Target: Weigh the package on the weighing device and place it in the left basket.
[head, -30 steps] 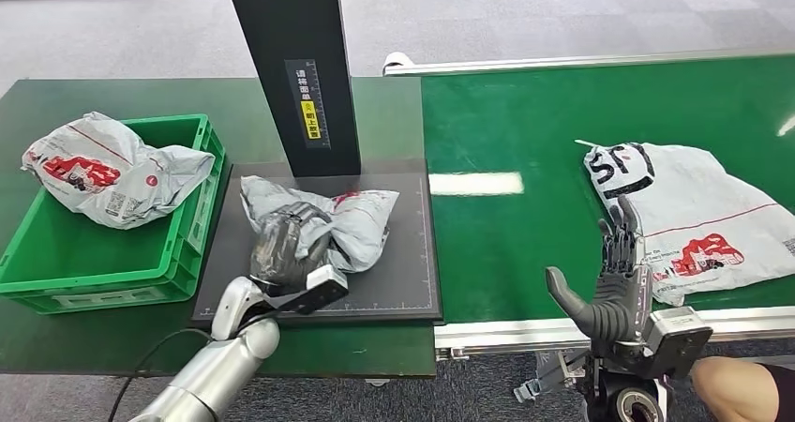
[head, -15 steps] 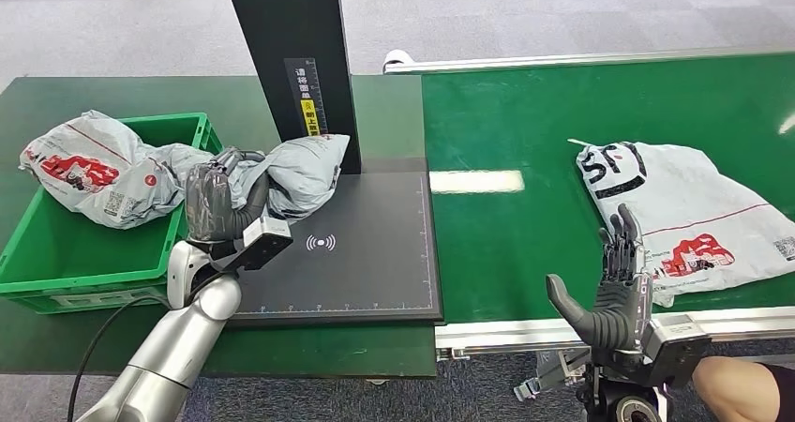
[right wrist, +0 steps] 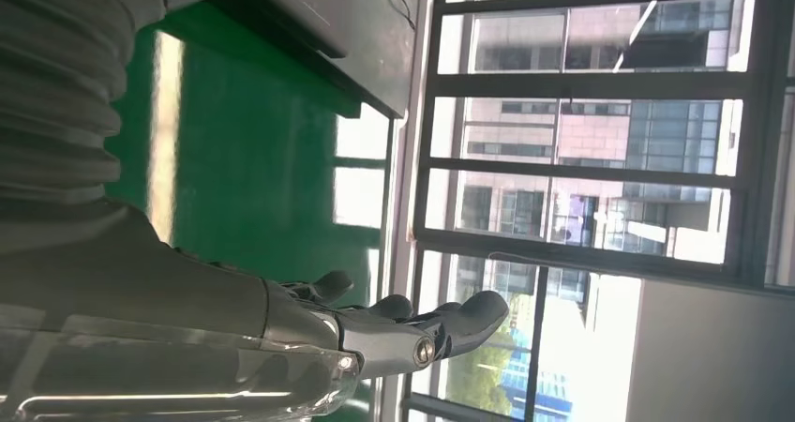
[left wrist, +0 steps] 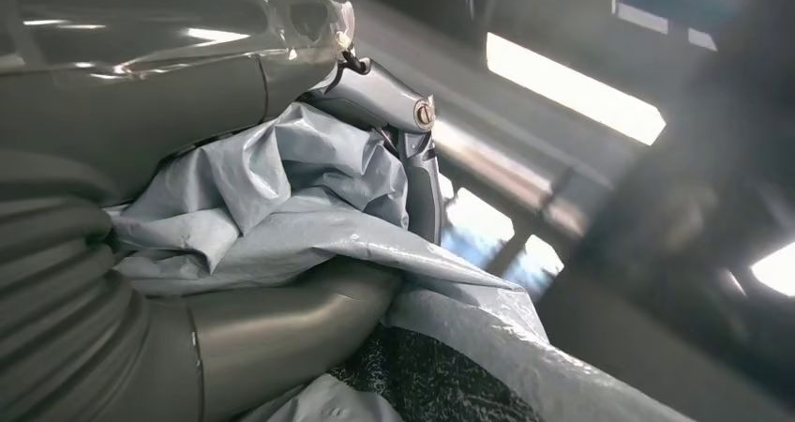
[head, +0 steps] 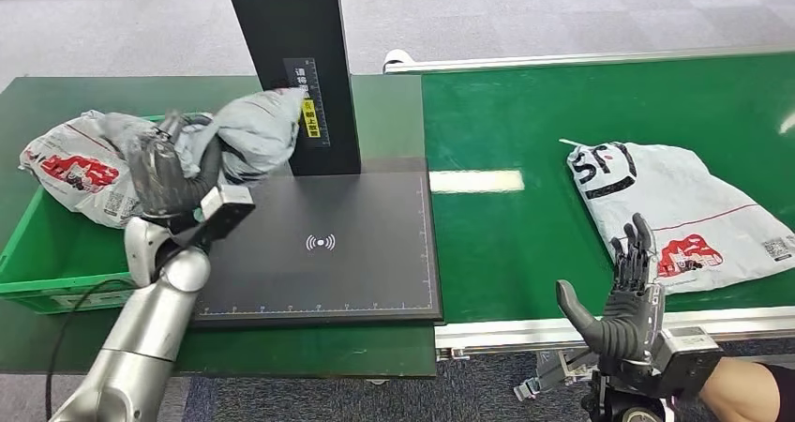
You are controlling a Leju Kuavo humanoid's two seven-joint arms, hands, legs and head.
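So the weighing part looks done to me, and this is the carry-over step. Going from the left: the basket is sitting at the far left of the table with one bag already lying in it, slumped over its far corner. Right beside that, the left hand is gripping the package and holding it up in the air, above the basket's right rim and just in front of the black post. The left wrist view is showing it nicely: fingers and thumb are curling around crumpled grey plastic, so the hold looks firm, not a fingertip pinch.

The scale is lying bare now, nothing on its black plate.

Next move, I'd guess: the arm is needing to swing a bit further left so the package is hanging fully over the basket, then lower and let go. The bag already in there is taking up the back, so the free front part seems the safer drop spot.

Over on the right, the right hand is hovering at the near edge of the belt, fingers spread wide, holding nothing. Another bag is lying on the belt just past it, not touching.
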